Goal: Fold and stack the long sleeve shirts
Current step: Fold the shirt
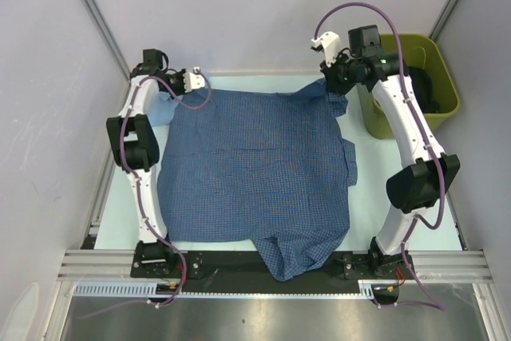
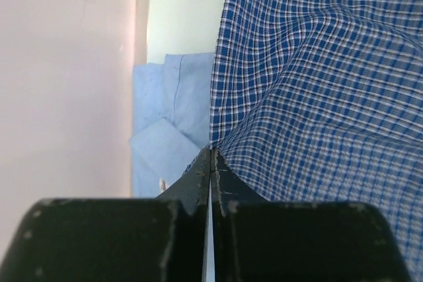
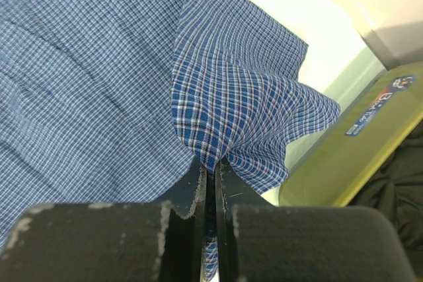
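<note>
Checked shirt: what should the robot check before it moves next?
1. Grip of left end effector on the checked shirt, far-left edge: ok, shut on cloth.
2. Grip of right end effector on its far-right edge: ok, shut on cloth.
3. Cloth flat: not ok, bunched by the right grip.
4. Cloth all on the table: not ok, one part hangs over the near edge.
5. The pale blue shirt out of the way: cannot tell, partly hidden beneath.

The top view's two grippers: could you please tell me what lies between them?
The far edge of the blue checked shirt spans from the left gripper to the right gripper, each shut on it; the top view shows this.
</note>
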`<action>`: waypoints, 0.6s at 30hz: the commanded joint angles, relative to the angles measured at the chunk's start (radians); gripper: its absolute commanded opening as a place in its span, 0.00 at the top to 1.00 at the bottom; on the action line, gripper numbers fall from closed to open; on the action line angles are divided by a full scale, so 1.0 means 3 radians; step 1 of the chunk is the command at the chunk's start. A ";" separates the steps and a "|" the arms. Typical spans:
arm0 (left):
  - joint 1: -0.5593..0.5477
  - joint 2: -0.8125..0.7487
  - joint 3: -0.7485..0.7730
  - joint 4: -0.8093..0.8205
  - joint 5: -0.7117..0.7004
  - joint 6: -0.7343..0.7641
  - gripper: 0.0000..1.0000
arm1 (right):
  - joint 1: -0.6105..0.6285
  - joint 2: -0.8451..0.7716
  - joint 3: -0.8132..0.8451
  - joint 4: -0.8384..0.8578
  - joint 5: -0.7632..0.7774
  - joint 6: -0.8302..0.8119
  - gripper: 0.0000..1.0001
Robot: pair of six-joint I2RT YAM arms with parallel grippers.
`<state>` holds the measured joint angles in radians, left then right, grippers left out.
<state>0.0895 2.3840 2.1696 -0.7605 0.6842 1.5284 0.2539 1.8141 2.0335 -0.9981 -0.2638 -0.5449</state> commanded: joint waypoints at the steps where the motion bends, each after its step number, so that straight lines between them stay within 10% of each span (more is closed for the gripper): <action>1: 0.0049 -0.0486 -0.0237 -0.0093 0.0092 0.0080 1.00 | 0.0013 -0.0381 -0.0059 -0.0043 -0.0082 0.0134 1.00; 18: 0.0044 -0.2066 -0.2260 -0.0293 -0.0501 -0.0063 1.00 | 0.0049 -0.1511 -0.1239 -0.0262 -0.0348 -0.0014 1.00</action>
<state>0.0978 1.8935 1.6192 -0.8280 0.5697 1.5272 0.2607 1.4479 1.7248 -1.0492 -0.3264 -0.5320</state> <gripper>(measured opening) 0.003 0.033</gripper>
